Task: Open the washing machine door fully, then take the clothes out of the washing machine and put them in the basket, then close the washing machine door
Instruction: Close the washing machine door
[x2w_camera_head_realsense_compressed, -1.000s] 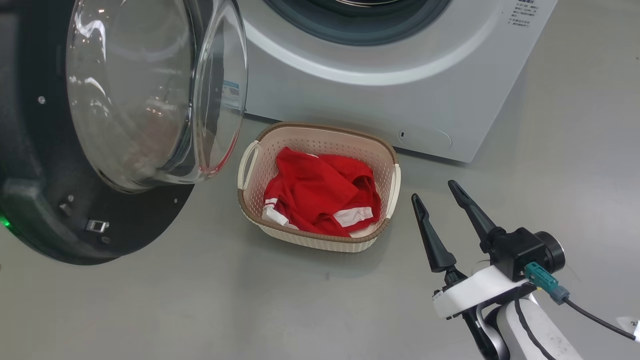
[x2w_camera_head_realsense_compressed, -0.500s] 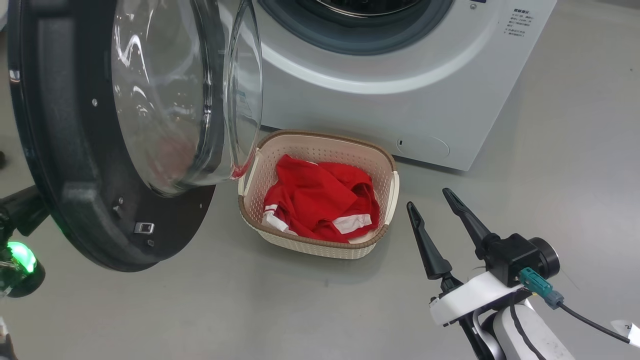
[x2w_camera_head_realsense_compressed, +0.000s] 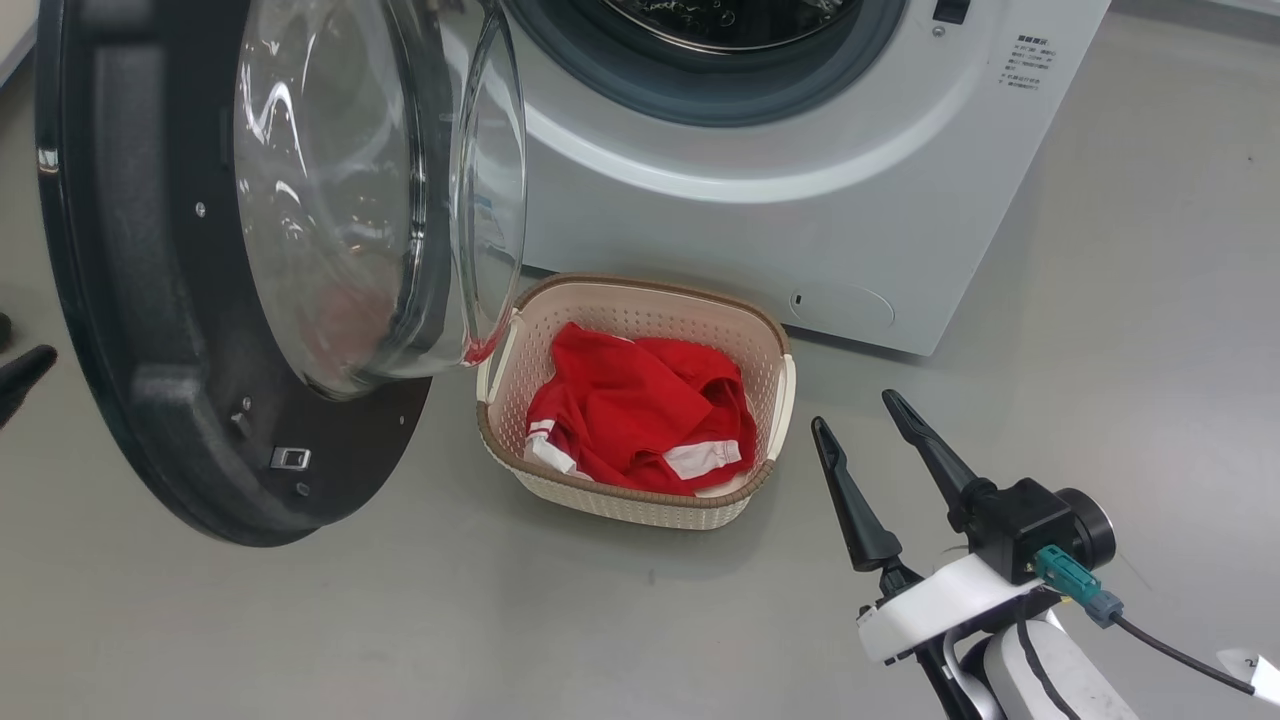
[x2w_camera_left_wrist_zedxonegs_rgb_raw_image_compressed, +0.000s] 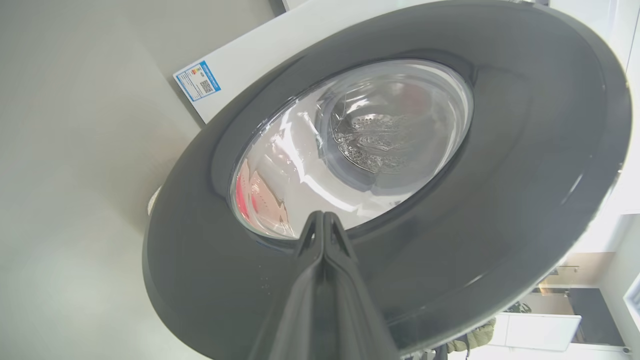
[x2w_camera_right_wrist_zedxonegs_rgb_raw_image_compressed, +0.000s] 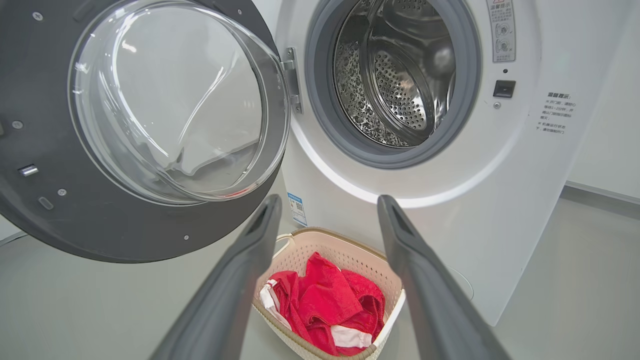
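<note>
Left gripper (x2w_camera_left_wrist_zedxonegs_rgb_raw_image_compressed: 324, 216): pinched shut, holding nothing, aimed at the outer face of the washing machine door (x2w_camera_head_realsense_compressed: 150, 420); whether it touches, I can't tell.
Door: swung wide open, glass bowl overlapping the basket's left corner in the head view.
Basket (x2w_camera_head_realsense_compressed: 640, 288): on the floor before the washing machine (x2w_camera_head_realsense_compressed: 700, 230), clothes (x2w_camera_head_realsense_compressed: 640, 410) inside.
Right gripper (x2w_camera_head_realsense_compressed: 854, 411): fingers spread wide, empty, right of the basket.
Risk: my shut tip skids off that glossy face — door left unlatched.
Change: head view has tilted up — a second ago the bowl sat clear of the basket.
</note>
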